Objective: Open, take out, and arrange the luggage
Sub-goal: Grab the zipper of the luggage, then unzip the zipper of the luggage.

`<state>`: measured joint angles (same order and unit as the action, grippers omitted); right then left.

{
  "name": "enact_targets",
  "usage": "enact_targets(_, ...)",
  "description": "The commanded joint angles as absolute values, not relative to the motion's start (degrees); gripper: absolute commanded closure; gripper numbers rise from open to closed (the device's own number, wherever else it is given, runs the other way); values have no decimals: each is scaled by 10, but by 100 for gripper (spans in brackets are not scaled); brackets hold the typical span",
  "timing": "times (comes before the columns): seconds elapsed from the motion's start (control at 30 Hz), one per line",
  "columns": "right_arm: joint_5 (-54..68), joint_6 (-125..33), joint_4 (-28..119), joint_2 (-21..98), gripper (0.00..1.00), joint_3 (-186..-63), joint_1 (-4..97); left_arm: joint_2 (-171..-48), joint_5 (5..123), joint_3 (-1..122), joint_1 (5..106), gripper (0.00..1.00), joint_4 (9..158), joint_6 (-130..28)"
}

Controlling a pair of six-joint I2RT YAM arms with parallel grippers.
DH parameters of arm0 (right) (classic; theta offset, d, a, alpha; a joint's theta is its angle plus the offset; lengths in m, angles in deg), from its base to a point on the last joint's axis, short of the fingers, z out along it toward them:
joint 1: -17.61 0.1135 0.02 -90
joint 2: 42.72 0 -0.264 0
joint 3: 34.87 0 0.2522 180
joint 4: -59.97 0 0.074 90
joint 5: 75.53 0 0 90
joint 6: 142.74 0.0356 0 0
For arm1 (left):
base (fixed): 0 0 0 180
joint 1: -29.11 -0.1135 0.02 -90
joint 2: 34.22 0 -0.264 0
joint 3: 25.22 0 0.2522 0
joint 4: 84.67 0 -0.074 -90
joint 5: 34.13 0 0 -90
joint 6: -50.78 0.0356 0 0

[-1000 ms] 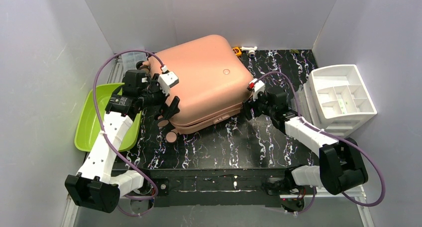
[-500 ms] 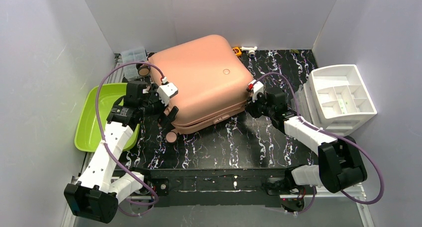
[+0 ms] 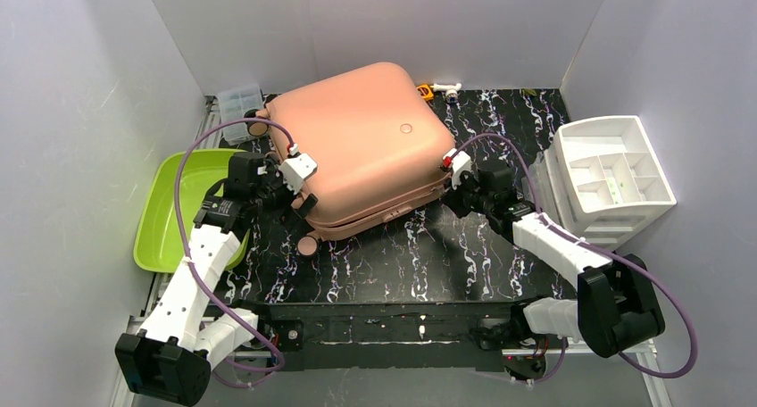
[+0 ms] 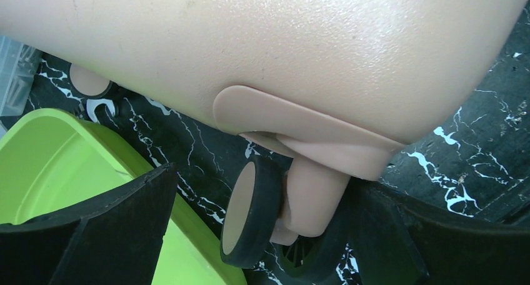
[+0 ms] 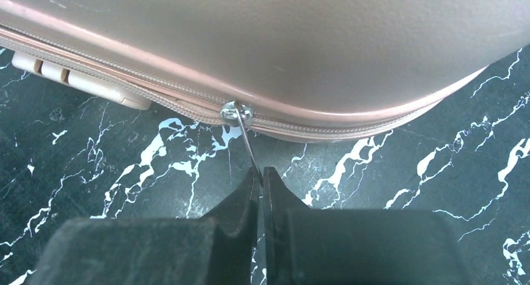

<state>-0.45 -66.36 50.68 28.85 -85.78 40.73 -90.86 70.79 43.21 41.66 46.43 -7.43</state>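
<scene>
The pink luggage (image 3: 357, 148) lies closed and flat on the dark table (image 3: 402, 264), toward the back, between the green tray (image 3: 165, 220) on the left and the white box of little bins (image 3: 611, 175) on the right. The right end effector (image 5: 261, 179) is pressed together at the near right corner, and it looks like it is pinching the thin metal zipper pull (image 5: 247, 141). The left end effector (image 3: 301, 207) is spread wide, with a small wheel (image 4: 250, 213) between its fingers.
</scene>
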Motion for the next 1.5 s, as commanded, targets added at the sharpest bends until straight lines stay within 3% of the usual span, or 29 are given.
enact_targets(0.0, -14, -694, 528, 257, 93, -864, 404, -898, 680, 423, 418, 2, 471, -68)
enact_targets(0.13, -67, -716, 520, 249, 62, -861, 404, -898, 687, 420, 417, 2, 471, -69)
enact_targets(0.2, -87, -721, 532, 253, 53, -863, 404, -899, 692, 420, 418, 2, 471, -72)
enact_targets(0.43, -103, -702, 566, 313, 48, -911, 405, -903, 703, 415, 417, 2, 476, -79)
enact_targets(0.57, -88, -700, 567, 334, 52, -919, 405, -901, 699, 414, 418, 2, 474, -78)
enact_targets(0.83, -14, -695, 555, 322, 76, -909, 405, -900, 690, 408, 417, 2, 476, -80)
enact_targets(0.97, -7, -690, 554, 316, 83, -907, 405, -899, 683, 407, 416, 2, 477, -79)
enact_targets(1.07, 5, -686, 550, 307, 98, -907, 405, -893, 672, 400, 417, 2, 477, -79)
enact_targets(1.47, 200, -610, 508, 319, 99, -947, 355, -927, 616, 380, 391, 2, 489, -78)
